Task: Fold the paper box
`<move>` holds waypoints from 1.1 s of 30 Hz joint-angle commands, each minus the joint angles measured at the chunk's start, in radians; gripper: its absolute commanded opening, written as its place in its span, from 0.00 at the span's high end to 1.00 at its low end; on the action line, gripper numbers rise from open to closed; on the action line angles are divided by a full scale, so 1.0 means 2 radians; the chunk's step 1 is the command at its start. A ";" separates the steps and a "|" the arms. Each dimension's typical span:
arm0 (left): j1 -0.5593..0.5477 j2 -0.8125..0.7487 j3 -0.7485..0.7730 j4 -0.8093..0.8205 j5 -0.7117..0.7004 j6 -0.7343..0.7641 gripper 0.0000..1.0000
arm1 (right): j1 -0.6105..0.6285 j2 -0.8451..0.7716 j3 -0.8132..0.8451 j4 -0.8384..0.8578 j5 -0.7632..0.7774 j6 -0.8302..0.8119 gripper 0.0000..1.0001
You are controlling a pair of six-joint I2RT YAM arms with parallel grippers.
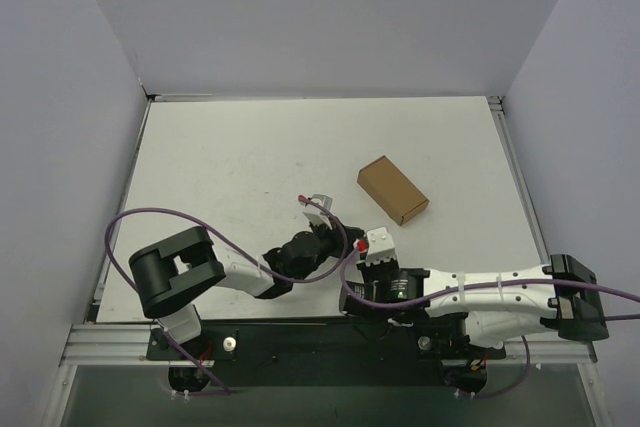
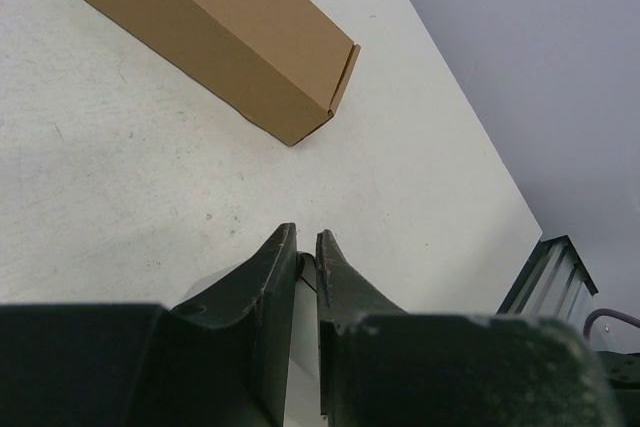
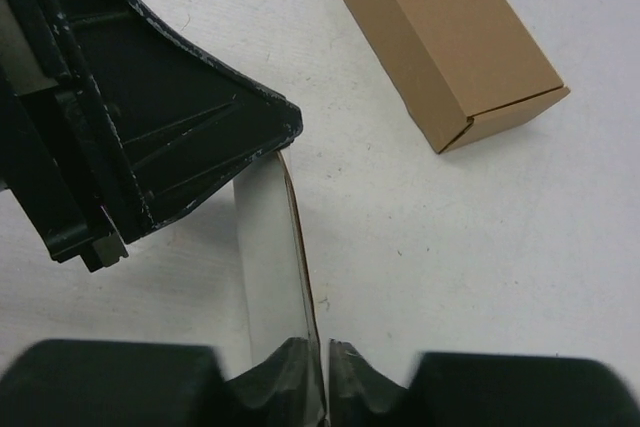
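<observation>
The paper box (image 3: 268, 257) is a thin white-grey sheet with a brown edge, held edge-up just above the table between both grippers. My right gripper (image 3: 322, 347) is slightly open around its near end. My left gripper (image 3: 285, 142) pinches its far end. In the left wrist view that gripper (image 2: 305, 237) is shut, with a white sliver of the paper box (image 2: 304, 332) between its fingers. In the top view the left gripper (image 1: 340, 237) and right gripper (image 1: 368, 247) meet near the table's front centre, and the sheet is mostly hidden between them.
A small closed brown cardboard box (image 1: 393, 190) lies on the white table (image 1: 250, 157) just beyond the grippers, to the right; it also shows in both wrist views (image 2: 210, 32) (image 3: 445, 42). Grey walls enclose the table on three sides.
</observation>
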 commanded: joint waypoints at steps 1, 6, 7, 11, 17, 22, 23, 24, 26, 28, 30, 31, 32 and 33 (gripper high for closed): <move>-0.017 0.028 0.004 -0.215 0.023 0.023 0.80 | -0.013 -0.021 -0.010 -0.041 -0.048 0.010 0.63; -0.021 0.026 0.027 -0.265 0.016 0.033 0.80 | -0.011 -0.082 -0.006 -0.038 -0.086 -0.024 0.45; -0.022 0.025 0.028 -0.267 0.016 0.034 0.80 | -0.010 -0.093 -0.006 -0.038 -0.093 -0.032 0.41; -0.023 0.023 0.033 -0.267 0.021 0.046 0.80 | -0.027 -0.148 -0.012 -0.031 -0.150 -0.085 0.36; -0.024 0.021 0.039 -0.275 0.023 0.057 0.80 | -0.075 -0.181 -0.026 -0.053 -0.245 -0.110 0.49; -0.024 0.018 0.037 -0.281 0.020 0.057 0.80 | -0.082 -0.157 -0.028 -0.066 -0.239 -0.109 0.59; -0.024 0.017 0.037 -0.281 0.019 0.057 0.80 | -0.082 -0.148 -0.027 -0.067 -0.234 -0.105 0.59; -0.024 0.016 0.037 -0.281 0.018 0.057 0.80 | -0.082 -0.143 -0.026 -0.066 -0.230 -0.106 0.61; -0.025 0.015 0.038 -0.282 0.018 0.058 0.80 | -0.082 -0.132 -0.026 -0.066 -0.216 -0.102 0.62; -0.026 0.015 0.039 -0.285 0.016 0.059 0.80 | -0.081 -0.128 -0.023 -0.066 -0.207 -0.101 0.65; -0.027 0.016 0.040 -0.285 0.015 0.059 0.80 | -0.083 -0.126 -0.023 -0.065 -0.198 -0.102 0.66; -0.027 0.016 0.040 -0.285 0.015 0.059 0.80 | -0.083 -0.126 -0.024 -0.063 -0.196 -0.101 0.66; -0.029 0.016 0.041 -0.285 0.015 0.060 0.80 | -0.083 -0.128 -0.025 -0.060 -0.191 -0.101 0.67; -0.028 0.016 0.041 -0.286 0.015 0.061 0.80 | -0.083 -0.128 -0.026 -0.059 -0.190 -0.104 0.68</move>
